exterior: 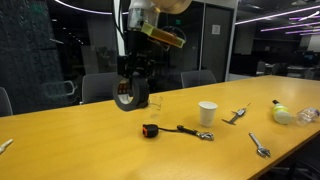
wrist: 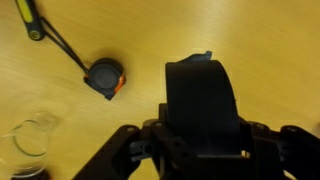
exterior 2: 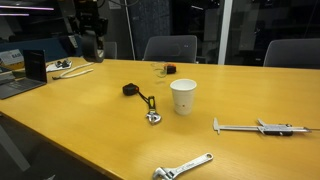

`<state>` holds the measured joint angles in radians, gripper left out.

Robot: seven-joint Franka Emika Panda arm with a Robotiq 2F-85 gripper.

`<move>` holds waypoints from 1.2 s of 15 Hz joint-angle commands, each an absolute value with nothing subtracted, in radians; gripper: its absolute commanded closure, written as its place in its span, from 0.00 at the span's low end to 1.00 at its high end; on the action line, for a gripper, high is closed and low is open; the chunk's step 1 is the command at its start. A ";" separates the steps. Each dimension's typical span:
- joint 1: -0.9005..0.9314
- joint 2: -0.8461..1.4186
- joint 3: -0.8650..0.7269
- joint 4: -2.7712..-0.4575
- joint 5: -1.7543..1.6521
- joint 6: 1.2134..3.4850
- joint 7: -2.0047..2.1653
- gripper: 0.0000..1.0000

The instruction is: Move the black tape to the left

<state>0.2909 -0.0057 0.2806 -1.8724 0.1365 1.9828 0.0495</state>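
The black tape [exterior: 126,96] is a wide matte-black roll held on edge between the jaws of my gripper [exterior: 131,80]. It hangs well above the wooden table [exterior: 90,140], near the far edge. In the wrist view the tape [wrist: 203,100] fills the space between the fingers of the gripper [wrist: 205,150], with the tabletop below it. In an exterior view the gripper [exterior 2: 93,45] is far back in dim light and the tape is hard to make out.
A small black-and-orange gadget [exterior: 150,130] with a black cord lies in front of the tape and also shows in the wrist view [wrist: 105,77]. A clear glass [exterior: 152,100] stands beside the tape. A white cup [exterior: 207,113], a caliper [exterior: 237,115] and a wrench [exterior: 259,145] lie further along. A laptop [exterior 2: 25,75] sits at the table end.
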 commanded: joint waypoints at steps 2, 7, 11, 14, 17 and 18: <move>0.318 -0.002 0.314 -1.950 0.265 2.081 -0.063 0.72; 0.357 0.074 0.361 -1.989 0.319 2.173 -0.087 0.72; 0.397 0.150 0.384 -1.968 0.199 2.169 -0.017 0.72; 0.430 0.196 0.386 -1.950 0.099 2.155 0.047 0.72; 0.459 0.223 0.383 -1.940 0.023 2.152 0.106 0.72; 0.465 0.227 0.383 -1.937 0.006 2.152 0.123 0.72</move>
